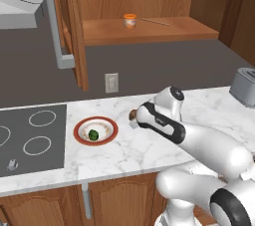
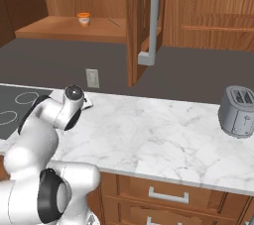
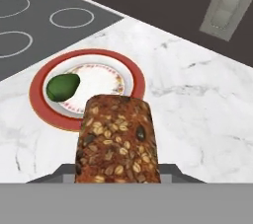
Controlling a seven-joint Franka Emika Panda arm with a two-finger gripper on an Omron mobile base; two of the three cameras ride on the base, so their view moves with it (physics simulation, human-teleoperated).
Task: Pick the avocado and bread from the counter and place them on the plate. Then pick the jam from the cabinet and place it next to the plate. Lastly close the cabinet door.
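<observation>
With the avocado (image 3: pixel 63 87) already on the plate (image 3: pixel 40 81), I have the gripper (image 3: pixel 118 178) pinching the bread (image 3: pixel 117 141), which I judge must travel over the plate's near rim next.

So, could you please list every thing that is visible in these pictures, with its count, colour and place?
Round plate with red-brown rim: one, cream centre, on the white marble counter beside the stovetop.
Dark green avocado: one, lying on the plate.
Brown seeded bread chunk: one, held in the gripper, off the plate.
Small orange jam jar: one, on the brown wooden cabinet shelf.
Cabinet door with grey bar handle: one, brown, open.
Dark grey stovetop: one, left of the plate.
Grey toaster: one, on the counter, far right.
Wall outlet: one, pale, above the counter.
Gripper: one, shut on the bread.
</observation>
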